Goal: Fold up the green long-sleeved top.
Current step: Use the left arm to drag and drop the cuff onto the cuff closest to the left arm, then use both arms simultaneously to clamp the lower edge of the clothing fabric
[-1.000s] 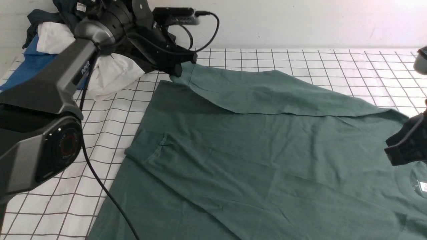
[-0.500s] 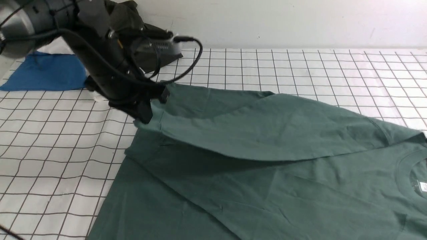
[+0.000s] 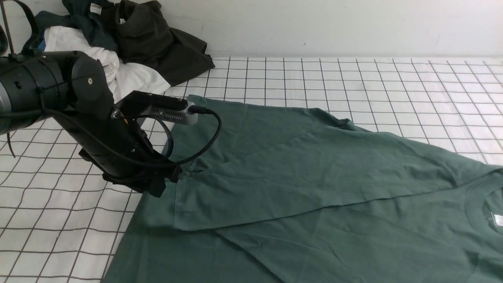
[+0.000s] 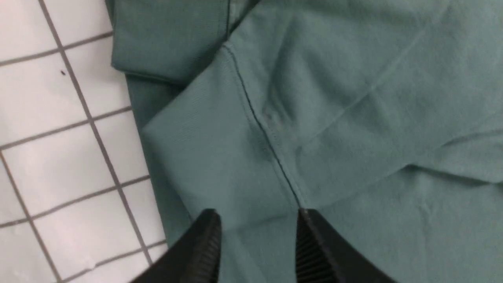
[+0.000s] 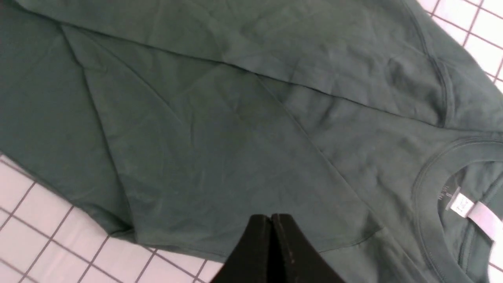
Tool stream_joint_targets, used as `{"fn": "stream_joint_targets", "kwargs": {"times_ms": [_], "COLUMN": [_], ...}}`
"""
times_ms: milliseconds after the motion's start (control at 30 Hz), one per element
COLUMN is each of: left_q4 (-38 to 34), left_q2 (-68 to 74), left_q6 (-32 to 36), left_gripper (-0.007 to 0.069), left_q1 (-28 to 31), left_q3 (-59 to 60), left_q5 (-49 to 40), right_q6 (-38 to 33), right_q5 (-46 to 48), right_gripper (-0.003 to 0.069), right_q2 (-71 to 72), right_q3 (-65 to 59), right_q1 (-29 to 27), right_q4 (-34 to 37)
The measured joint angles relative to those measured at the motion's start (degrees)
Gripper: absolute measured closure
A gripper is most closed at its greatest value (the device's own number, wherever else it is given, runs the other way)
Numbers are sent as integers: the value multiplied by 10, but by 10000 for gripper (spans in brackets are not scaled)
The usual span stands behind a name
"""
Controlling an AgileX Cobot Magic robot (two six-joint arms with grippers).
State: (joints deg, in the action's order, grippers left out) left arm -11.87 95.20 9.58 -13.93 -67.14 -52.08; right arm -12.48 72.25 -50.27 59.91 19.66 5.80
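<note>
The green long-sleeved top (image 3: 314, 177) lies spread flat on the grid-patterned table, its ribbed neck and white label (image 3: 498, 220) at the right. One sleeve lies folded across the body, with its ribbed cuff (image 3: 159, 212) near the left hem. My left gripper (image 3: 165, 184) hangs just over that cuff. In the left wrist view the left gripper (image 4: 257, 214) is open, with the cuff (image 4: 204, 157) lying loose below it. My right gripper (image 5: 271, 217) is shut and empty above the top's body (image 5: 235, 137). It is out of the front view.
A pile of clothes sits at the back left: a dark olive garment (image 3: 157, 39) and a white one (image 3: 133, 82). The wall runs along the table's far edge. Bare grid cloth (image 3: 353, 74) shows behind the top and at the left (image 3: 51, 204).
My left gripper has brought the sleeve cuff from the back of the table toward me, laid the sleeve across the body and let go. The right arm has left the front view.
</note>
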Motion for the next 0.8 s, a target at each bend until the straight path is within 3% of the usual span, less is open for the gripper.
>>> {"fn": "stream_joint_targets", "kwargs": {"times_ms": [33, 67, 167, 267, 333, 433, 600, 800], "left_q4": [1, 1, 22, 41, 76, 102, 119, 123], "left_q2": [-9, -10, -58, -85, -108, -111, -111, -102], "left_q6": [3, 3, 42, 61, 104, 156, 280, 315], "left_gripper": [295, 295, 200, 194, 199, 202, 212, 212], "left_q1": [-1, -1, -36, -75, -131, -165, -195, -195], "left_q3": [0, 0, 2, 16, 65, 118, 224, 267], "left_q5": [-14, -16, -81, -117, -155, -166, -88, 38], "right_q6": [-5, -6, -6, -2, -2, -2, -2, -2], "right_q5": [0, 0, 0, 0, 0, 0, 0, -2], "right_gripper": [673, 673, 673, 673, 673, 673, 673, 673], "right_q2": [0, 0, -1, 5, 11, 12, 6, 6], "right_q3": [0, 0, -1, -9, -27, -49, -108, -133], "right_q1": [12, 12, 58, 96, 138, 164, 178, 178], "right_q4": [8, 8, 15, 18, 20, 22, 8, -6]}}
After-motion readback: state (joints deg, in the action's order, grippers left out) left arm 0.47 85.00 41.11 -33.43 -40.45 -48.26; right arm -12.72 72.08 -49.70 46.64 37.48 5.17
